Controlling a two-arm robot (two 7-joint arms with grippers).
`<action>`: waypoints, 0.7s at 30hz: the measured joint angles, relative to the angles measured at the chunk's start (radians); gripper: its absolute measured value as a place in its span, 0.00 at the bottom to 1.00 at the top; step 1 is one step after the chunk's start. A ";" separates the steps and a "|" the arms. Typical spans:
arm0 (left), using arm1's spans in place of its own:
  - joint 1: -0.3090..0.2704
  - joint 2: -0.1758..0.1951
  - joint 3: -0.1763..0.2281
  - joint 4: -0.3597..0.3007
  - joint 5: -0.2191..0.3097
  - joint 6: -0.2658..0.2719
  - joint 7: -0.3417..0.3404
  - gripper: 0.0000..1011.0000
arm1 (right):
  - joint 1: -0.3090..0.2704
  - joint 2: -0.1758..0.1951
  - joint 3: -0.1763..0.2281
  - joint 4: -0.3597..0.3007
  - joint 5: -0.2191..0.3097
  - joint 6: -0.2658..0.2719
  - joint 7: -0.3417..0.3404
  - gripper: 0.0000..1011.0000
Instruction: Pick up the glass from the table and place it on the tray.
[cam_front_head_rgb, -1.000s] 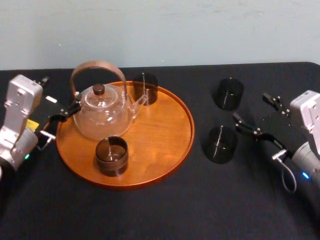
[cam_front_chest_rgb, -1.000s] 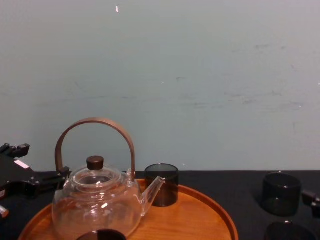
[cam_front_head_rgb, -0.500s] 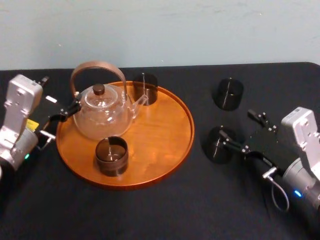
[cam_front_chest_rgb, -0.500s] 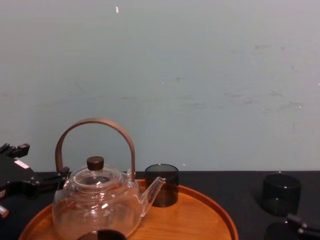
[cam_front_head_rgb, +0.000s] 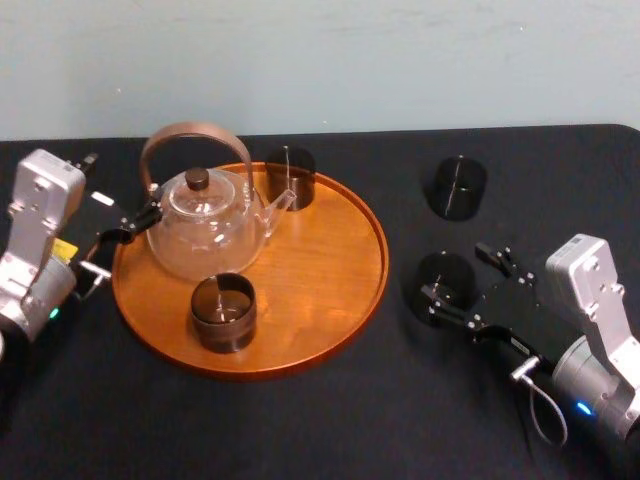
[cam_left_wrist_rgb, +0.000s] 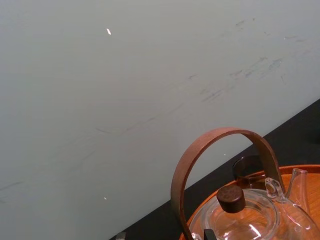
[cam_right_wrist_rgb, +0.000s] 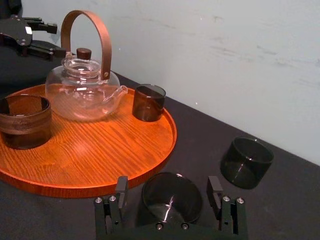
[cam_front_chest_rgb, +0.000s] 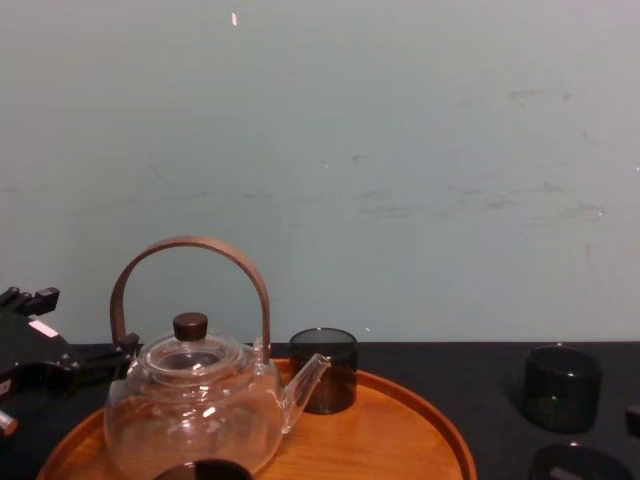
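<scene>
Right wrist view: the right claw (cam_right_wrist_rgb: 168, 187) was low over the black worktop (cam_right_wrist_rgb: 200, 135), its fingers spread apart on either side of a dark glass (cam_right_wrist_rgb: 172, 200) standing just beside the orange tray (cam_right_wrist_rgb: 150, 165). The left claw (cam_front_head_rgb: 120, 190), also spread, rested left of the tray.

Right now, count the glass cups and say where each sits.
4. Two on the tray: back cup by the teapot, front cup. Two on the table: far cup, near cup inside the open right gripper.

Clear glass teapot (cam_front_head_rgb: 205, 235) with arched brown handle stands upright, dark tumbler (cam_front_head_rgb: 290, 178) just beyond its spout, brown cup (cam_front_head_rgb: 224, 311), possibly glass, on the near side.
</scene>
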 joint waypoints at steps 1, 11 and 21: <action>0.000 0.000 0.000 0.000 0.000 0.000 0.000 1.00 | 0.000 0.000 0.000 0.000 0.000 0.000 0.000 0.99; 0.000 0.000 0.000 0.000 0.000 0.000 0.000 1.00 | -0.011 -0.024 0.019 0.013 -0.008 0.023 0.017 0.99; 0.000 0.000 0.000 0.000 0.000 0.000 0.000 1.00 | -0.018 -0.045 0.036 0.022 -0.019 0.031 0.035 0.99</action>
